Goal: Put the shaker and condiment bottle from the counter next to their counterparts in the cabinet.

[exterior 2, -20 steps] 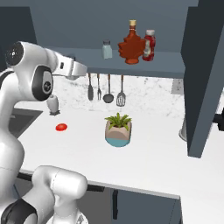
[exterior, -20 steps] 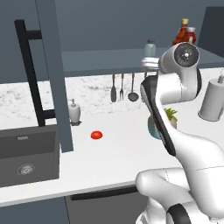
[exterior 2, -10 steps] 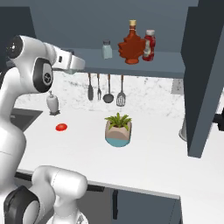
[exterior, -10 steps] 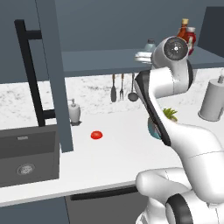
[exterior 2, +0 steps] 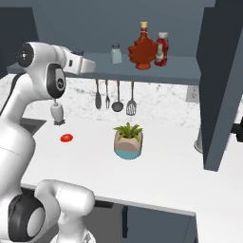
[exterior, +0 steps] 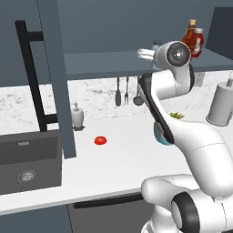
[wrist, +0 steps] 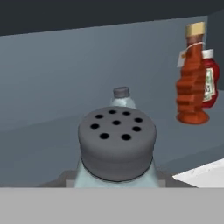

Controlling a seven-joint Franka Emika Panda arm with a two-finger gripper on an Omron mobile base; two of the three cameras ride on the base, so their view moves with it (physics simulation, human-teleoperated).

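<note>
Grey perforated metal caps the shaker [wrist: 117,148] you see at the bottom centre of the hand view, its pale glass body dropping out of frame between the jaws; the gripper [wrist: 117,181] is clenched on it. In that view a second shaker [wrist: 122,98] stands just behind it on the cabinet shelf [wrist: 52,140], only its grey cap and glass shoulder visible above the held one.

Look to the upper right of the hand view and you find the condiment bottle [wrist: 192,76], red-brown with a tan cap, upright on the shelf, and the red ketchup bottle [wrist: 211,85] just beside and partly behind it.

In the right base view the arm's hand reaches in from the upper left at shelf height, with the standing shaker [exterior 2: 116,53] a little to its right; the condiment bottle [exterior 2: 143,46] and ketchup bottle [exterior 2: 162,49] sit together further right on the shelf.

Down on the white counter [exterior 2: 161,166] you have a potted plant [exterior 2: 128,140] at centre, a small red disc [exterior 2: 67,137] to the left, and a white soap pump bottle [exterior: 77,116] near the open cabinet door [exterior: 57,77] in the left base view.
</note>
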